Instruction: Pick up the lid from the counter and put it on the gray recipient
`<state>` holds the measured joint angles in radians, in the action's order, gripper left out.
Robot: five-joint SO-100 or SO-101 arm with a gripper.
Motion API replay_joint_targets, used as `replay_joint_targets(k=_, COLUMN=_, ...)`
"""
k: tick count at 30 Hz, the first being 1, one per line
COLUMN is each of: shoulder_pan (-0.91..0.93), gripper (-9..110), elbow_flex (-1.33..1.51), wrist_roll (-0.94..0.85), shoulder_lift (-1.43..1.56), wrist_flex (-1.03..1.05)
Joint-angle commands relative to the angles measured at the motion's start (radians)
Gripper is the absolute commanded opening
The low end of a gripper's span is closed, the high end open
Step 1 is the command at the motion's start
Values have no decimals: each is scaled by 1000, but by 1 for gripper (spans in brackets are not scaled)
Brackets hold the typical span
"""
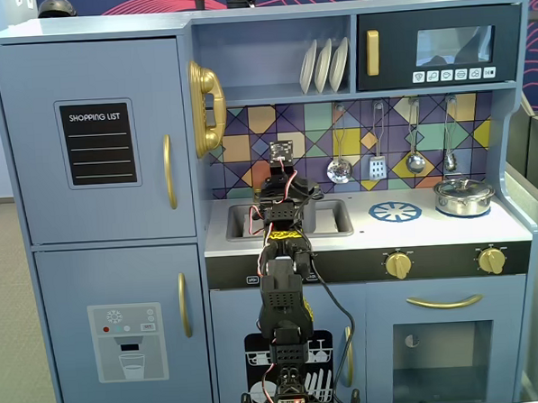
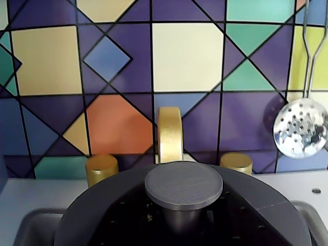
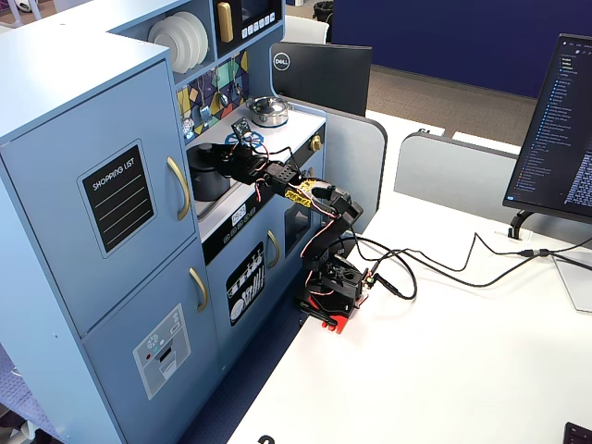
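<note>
- The big pale-blue wooden toy kitchen (image 1: 96, 174) stands against a white desk (image 3: 444, 361), and a dark computer monitor (image 3: 555, 120) is at the right in a fixed view.
- The pale whitish-gray counter (image 1: 433, 232) carries a recessed sink basin (image 1: 338, 218) and one printed blue round burner (image 1: 395, 212).
- Behind the counter is a wall of coloured triangle tiles (image 2: 187, 54).
- One black robot arm (image 1: 281, 300) reaches from the desk to the sink.
- One matte dark-gray cylindrical pot (image 3: 207, 172) sits in the sink area; one smaller shiny silver pot (image 1: 464, 196) with its own lid stands at the right end of the counter.
- Three white plates (image 1: 323, 65) stand on the shelf, and four silver utensils (image 1: 339, 169) hang on the wall.
- Two gold tap handles (image 2: 101, 169) and one gold spout (image 2: 169, 134) show in the wrist view.
- The flat round dark-gray lid (image 2: 107, 205) with its small knob (image 2: 183, 185) fills the bottom of the wrist view, directly under the camera and in front of the spout.
- The gripper (image 1: 281, 178) hangs over the sink; I cannot tell how its jaws stand, or if they touch the lid.
</note>
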<state>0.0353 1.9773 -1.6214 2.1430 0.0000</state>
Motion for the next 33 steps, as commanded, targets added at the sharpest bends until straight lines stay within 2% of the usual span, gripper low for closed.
replay_joint_targets(k=1, shoulder_pan=5, gripper=0, elbow_flex=-12, wrist_roll=14, shoulder_lift=-5, wrist_flex=-52)
replay_joint_targets(k=21, shoulder_pan=31, gripper=0, elbow_flex=41, wrist_roll=-5, shoulder_lift=-48, wrist_flex=-103)
replay_joint_targets(k=22, shoulder_pan=35, gripper=2, elbow_flex=44, wrist_roll=-6, shoulder_lift=-41, wrist_flex=-94)
replay_joint_targets(k=24, shoulder_pan=49, gripper=16, elbow_flex=43, wrist_roll=11, shoulder_lift=-28, wrist_flex=-69)
replay_joint_targets(k=27, shoulder_pan=55, gripper=29, elbow_flex=26, wrist_roll=34, shoulder_lift=14, wrist_flex=-21)
replay_joint_targets(k=33, shoulder_pan=32, gripper=28, elbow_flex=-32, wrist_roll=25, shoulder_lift=219, wrist_flex=233)
